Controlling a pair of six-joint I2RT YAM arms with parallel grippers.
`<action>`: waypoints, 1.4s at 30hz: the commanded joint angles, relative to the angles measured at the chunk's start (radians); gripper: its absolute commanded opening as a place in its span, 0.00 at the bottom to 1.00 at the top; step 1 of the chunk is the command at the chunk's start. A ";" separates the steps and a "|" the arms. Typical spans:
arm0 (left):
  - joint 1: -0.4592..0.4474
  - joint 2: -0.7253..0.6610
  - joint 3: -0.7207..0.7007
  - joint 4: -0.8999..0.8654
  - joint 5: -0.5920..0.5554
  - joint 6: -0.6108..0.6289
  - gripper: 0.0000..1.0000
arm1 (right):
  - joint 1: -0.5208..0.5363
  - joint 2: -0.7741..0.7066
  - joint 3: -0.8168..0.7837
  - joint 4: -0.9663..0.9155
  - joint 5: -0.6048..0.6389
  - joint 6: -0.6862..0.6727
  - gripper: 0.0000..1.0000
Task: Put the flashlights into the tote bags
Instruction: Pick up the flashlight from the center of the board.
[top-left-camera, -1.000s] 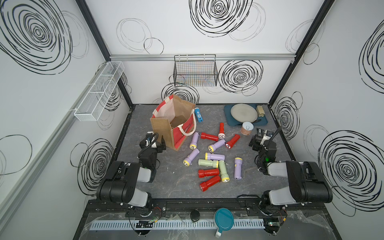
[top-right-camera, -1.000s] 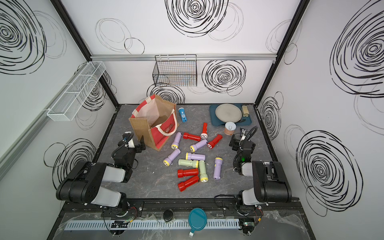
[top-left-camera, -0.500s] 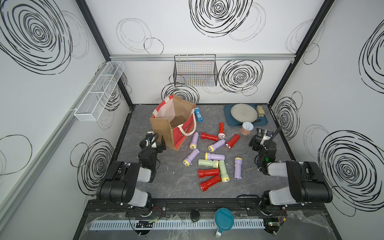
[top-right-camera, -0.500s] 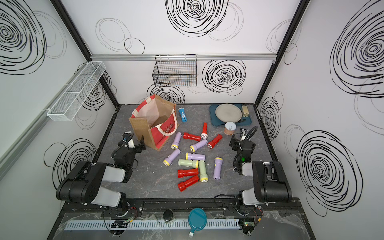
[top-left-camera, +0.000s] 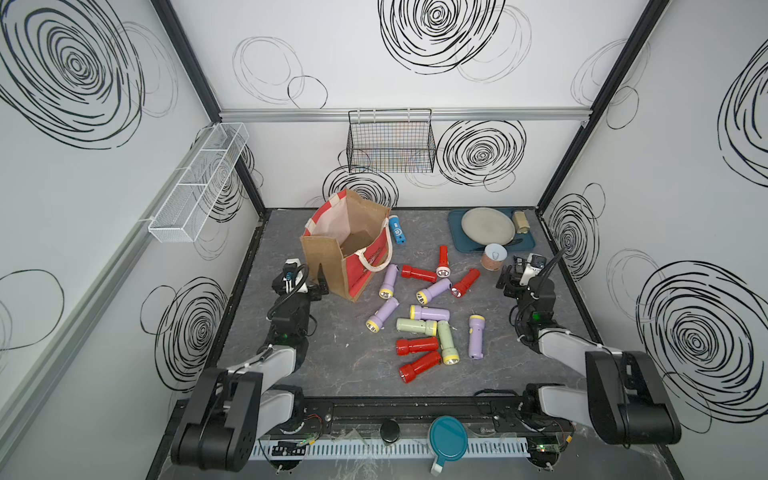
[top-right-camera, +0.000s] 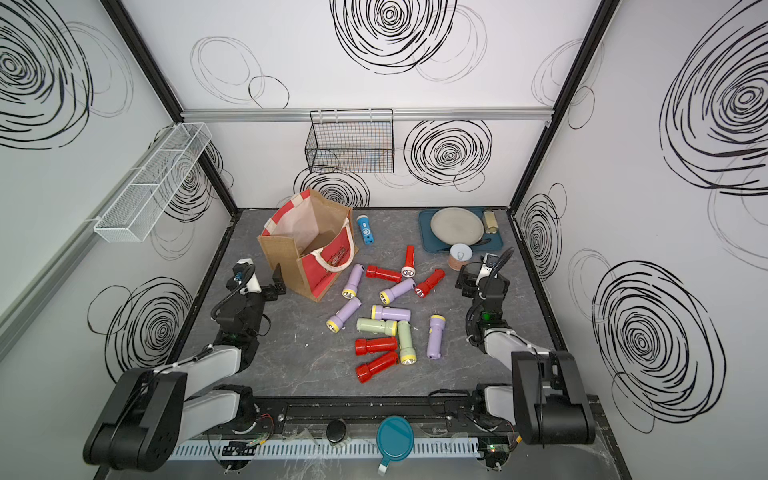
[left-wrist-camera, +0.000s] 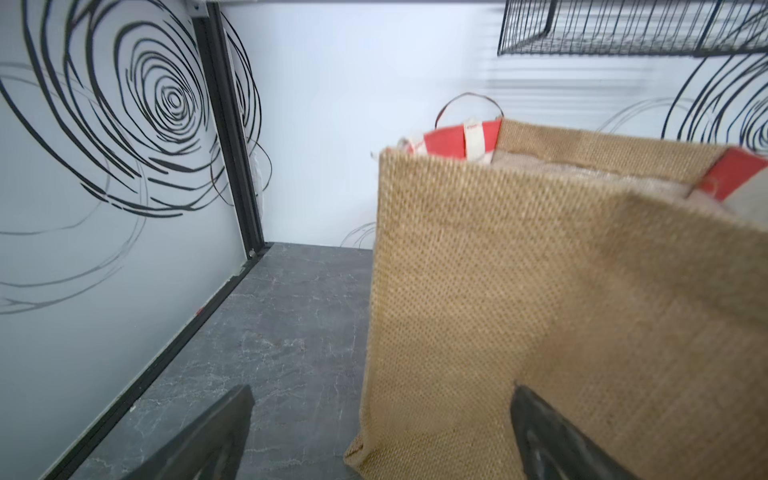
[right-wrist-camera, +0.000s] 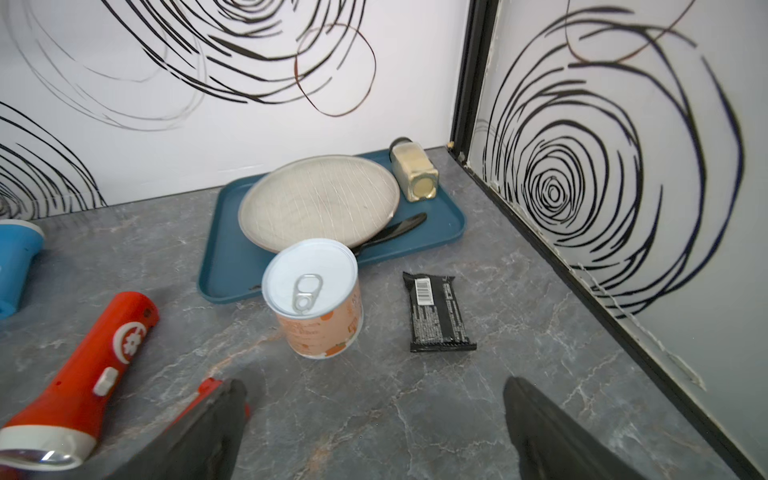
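first move: both arms under way, flashlights on the table

top views: no flashlight has shifted over the last second but both arms have begun to move, so the task looks just begun. the tote bag (top-left-camera: 328, 266) stands upright and open at the back left of the table (top-left-camera: 332, 365), only lining and base showing inside. the flashlights (top-left-camera: 432, 312) lie scattered to its right, a blue flashlight (top-left-camera: 397, 230) just behind the bag. the left gripper (top-left-camera: 311, 282) is low at the bag's near panel, and the right gripper (top-right-camera: 473, 274) is low near a can (top-right-camera: 460, 257). both arms are folded back.

left wrist: the jaws stand wide and hold nothing. the bag's near corner shows in the gap between them. whether a finger touches the jute, i cannot tell.

right wrist: the jaws are wide and empty. a red flashlight (right-wrist-camera: 95, 365) lies near one finger, the likely first pick.
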 joint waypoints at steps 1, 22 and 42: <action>-0.046 -0.113 0.089 -0.330 -0.069 -0.070 0.99 | 0.042 -0.110 0.054 -0.202 0.068 0.023 1.00; -0.819 -0.221 0.552 -1.549 -0.245 -0.645 0.99 | 0.376 -0.112 0.520 -1.153 -0.109 0.502 1.00; -0.767 0.418 0.922 -1.596 0.010 -0.394 0.99 | 0.592 -0.226 0.478 -1.252 -0.125 0.499 1.00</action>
